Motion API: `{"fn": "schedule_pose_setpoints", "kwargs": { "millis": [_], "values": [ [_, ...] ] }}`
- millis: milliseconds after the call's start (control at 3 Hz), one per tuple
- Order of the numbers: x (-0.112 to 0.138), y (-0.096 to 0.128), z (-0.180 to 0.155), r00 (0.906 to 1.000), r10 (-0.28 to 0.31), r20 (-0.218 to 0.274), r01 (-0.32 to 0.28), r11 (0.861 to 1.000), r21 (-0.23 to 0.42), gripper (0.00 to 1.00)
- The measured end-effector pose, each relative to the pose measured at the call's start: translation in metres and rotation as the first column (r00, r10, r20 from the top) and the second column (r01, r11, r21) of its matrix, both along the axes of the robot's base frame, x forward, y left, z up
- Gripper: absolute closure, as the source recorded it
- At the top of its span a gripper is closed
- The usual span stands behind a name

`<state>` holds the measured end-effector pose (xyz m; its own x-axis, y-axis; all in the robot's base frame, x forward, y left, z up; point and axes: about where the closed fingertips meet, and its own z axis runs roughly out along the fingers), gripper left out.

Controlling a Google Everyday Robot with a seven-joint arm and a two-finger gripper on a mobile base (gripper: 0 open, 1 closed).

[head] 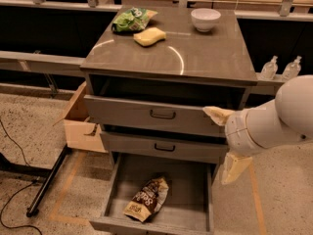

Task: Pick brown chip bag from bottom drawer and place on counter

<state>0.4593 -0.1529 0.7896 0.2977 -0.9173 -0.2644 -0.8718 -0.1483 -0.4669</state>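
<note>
The brown chip bag lies on the grey floor of the open bottom drawer, left of its middle, with a tan end toward the front. The counter tops the cabinet above. My gripper hangs at the right, in front of the cabinet's right edge at the level of the two upper drawers. It is above and to the right of the bag. Its two tan fingers stand wide apart and hold nothing.
On the counter are a green chip bag, a yellow sponge and a white bowl. The top drawer is pulled partly out. A cardboard box and a black stand leg are on the left. Two bottles stand at the right.
</note>
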Motion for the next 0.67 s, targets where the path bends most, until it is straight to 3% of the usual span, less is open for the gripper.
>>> {"fn": "schedule_pose_setpoints", "kwargs": {
  "millis": [333, 667],
  "values": [
    [0.0, 0.0, 0.0, 1.0, 0.0, 0.0, 0.0, 1.0, 0.0, 0.0],
    [0.005, 0.009, -0.027, 0.997, 0.077, 0.0, -0.077, 0.997, 0.006, 0.0]
  ]
}}
